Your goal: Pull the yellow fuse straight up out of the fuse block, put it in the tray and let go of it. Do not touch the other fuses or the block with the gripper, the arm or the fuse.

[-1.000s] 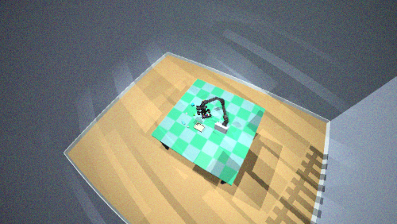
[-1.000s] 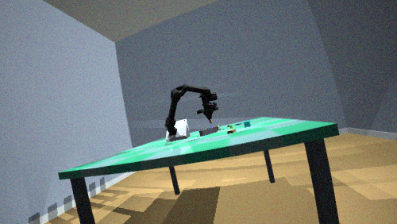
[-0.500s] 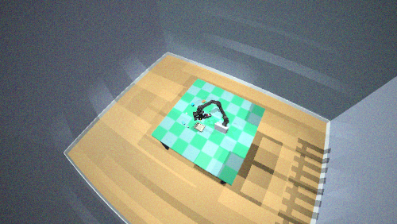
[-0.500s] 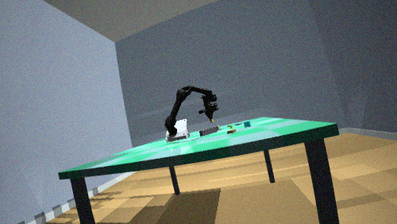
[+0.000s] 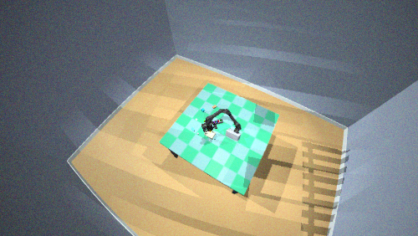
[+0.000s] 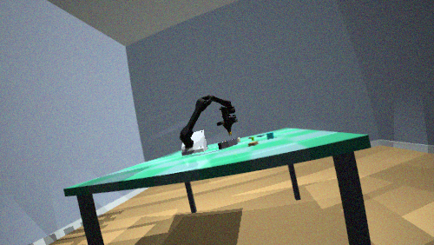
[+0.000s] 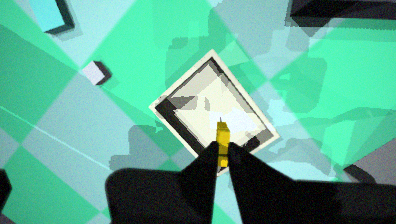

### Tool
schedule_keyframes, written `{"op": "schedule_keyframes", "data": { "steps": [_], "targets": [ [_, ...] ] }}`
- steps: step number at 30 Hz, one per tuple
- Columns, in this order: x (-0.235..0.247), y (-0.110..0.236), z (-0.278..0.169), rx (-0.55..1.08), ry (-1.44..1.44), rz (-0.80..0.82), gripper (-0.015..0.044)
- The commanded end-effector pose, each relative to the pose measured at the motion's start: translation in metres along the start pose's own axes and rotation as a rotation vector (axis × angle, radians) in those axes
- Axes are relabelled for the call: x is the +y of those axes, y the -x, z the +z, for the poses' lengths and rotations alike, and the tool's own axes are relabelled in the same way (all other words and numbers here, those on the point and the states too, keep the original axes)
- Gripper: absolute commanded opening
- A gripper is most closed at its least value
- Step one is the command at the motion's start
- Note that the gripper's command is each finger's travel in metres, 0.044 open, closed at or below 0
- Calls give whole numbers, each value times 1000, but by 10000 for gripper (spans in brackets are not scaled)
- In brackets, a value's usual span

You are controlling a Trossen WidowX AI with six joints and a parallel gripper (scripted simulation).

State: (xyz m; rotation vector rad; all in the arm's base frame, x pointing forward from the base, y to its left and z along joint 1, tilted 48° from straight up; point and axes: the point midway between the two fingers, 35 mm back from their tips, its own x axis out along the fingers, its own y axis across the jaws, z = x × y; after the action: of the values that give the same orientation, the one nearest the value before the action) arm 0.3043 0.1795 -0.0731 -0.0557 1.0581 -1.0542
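Observation:
My gripper (image 7: pixel 222 147) (image 6: pixel 230 131) is shut on the yellow fuse (image 7: pixel 223 134) (image 6: pixel 230 134), which sticks out from between the fingertips. In the wrist view the fuse appears over the near part of the cream tray (image 7: pixel 200 82) (image 5: pixel 210 135). In the exterior view it is raised above the table. The tray shows no object lying in it, though the fingers and fuse hide its near corner. The dark fuse block (image 5: pixel 218 121) (image 6: pixel 228 143) stands beside the tray; only part of a dark body, likely the block (image 7: pixel 345 9), shows at the wrist view's top right.
A pale cube (image 7: pixel 93 73) and a cyan block (image 7: pixel 46 14) lie left of the tray in the wrist view. A teal block (image 6: pixel 270 135) and an orange piece (image 6: pixel 253 143) (image 5: pixel 215 106) lie on the table. A white box (image 5: pixel 232 134) (image 6: pixel 199 141) stands by the arm's base.

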Motion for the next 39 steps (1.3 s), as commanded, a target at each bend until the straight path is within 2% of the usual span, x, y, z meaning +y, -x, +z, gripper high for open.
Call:
{"op": "schedule_keyframes", "data": {
  "steps": [1,30,39],
  "targets": [
    [3,-4,-2,8,-11,0,0],
    [3,-41,-2,6,-11,-1,0],
    [4,-38,-2,13,-20,5,236]
  ]
}}
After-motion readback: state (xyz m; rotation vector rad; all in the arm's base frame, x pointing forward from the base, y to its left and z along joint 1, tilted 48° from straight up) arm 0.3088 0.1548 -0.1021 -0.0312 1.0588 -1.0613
